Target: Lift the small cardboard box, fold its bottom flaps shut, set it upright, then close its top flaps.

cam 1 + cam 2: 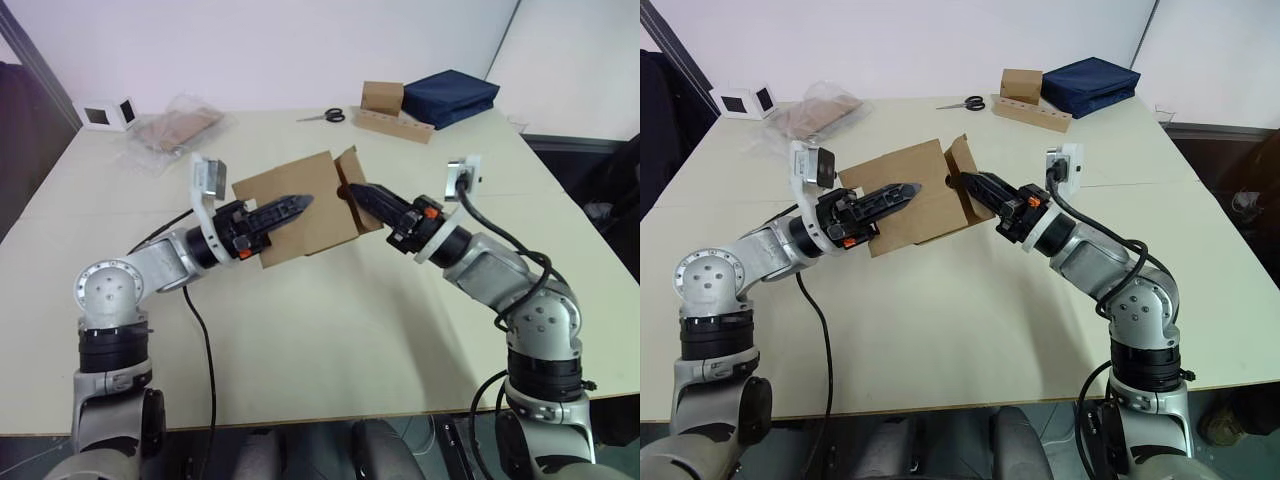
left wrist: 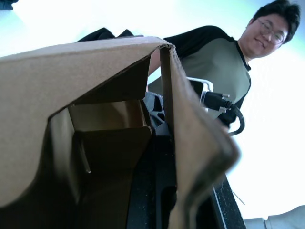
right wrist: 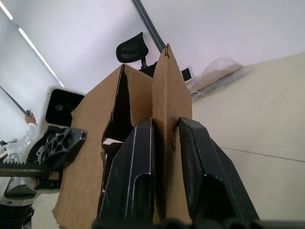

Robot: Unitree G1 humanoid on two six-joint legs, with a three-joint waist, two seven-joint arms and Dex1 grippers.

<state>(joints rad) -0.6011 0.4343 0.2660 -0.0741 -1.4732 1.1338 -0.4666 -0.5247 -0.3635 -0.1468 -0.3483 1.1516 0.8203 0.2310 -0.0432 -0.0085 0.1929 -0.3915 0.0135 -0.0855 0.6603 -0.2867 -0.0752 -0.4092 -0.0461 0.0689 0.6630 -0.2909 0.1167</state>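
Desk [image 1: 330, 340]: nothing of the task rests on it.
Small cardboard box [image 1: 300, 205]: lifted, tilted above desk; flaps [image 2: 114, 112] look unfolded. Upright set-down and top closing remain.
Right gripper [image 3: 164, 143]: pinching a box wall.
Left gripper [image 1: 290, 208]: against box face; finger state cannot tell.

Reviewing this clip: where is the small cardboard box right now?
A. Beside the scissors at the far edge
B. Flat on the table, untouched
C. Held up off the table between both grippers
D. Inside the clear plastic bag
C: the small cardboard box hangs above the table, with the left gripper and right gripper on it, the right one pinching a flap.
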